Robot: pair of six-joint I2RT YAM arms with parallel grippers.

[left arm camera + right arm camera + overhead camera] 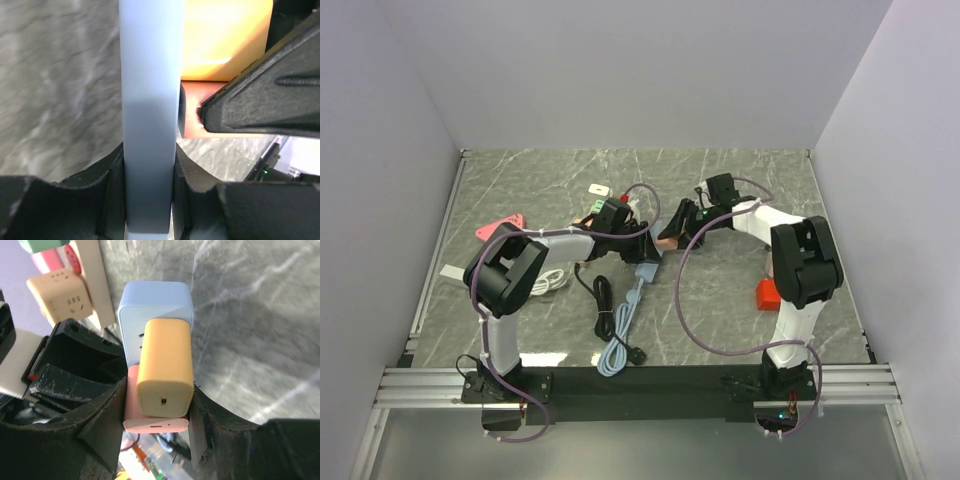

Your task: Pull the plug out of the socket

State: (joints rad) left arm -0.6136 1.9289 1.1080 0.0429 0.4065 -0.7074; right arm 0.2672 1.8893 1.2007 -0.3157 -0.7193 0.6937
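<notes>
Currently at the centre of the top view: item one, light-blue socket block [155, 310], lying on the grey marble-patterned table [540, 170], its pale cable [617, 345] coiled toward the lower middle of the frame. Hold on it: left gripper [149, 165], fingers pressed onto the block's broad socket face and its back, pinching it through its thickness. Item two, salmon-pink plug [150, 422], apparently seated in the block's face, with an orange plug [165, 365] stacked directly against it. Hold on these: right gripper [159, 400], fingers drawn in on the pair, one pad [250, 100] meeting the pink casing in the left wrist view; whether the orange casing also bears load cannot be told. Prongs are hidden, so depth of seating is unknown. Neighbouring stock, upper left of the right wrist view: beige cube adapter [57, 290] and a white strip [92, 280]; a black cable [603, 297] lies just beside the pale one. Hazards, as judged: smooth casings and a shallow bite may let the right fingers slide off without freeing the plug; a pull off the prong axis may bind the pins; the thin hold on the block may let it slip or twist, so socket and plug travel together; both plugs may come away where one is wanted; the two grippers sit nearly touching, so any sideways drift risks a knock.
</notes>
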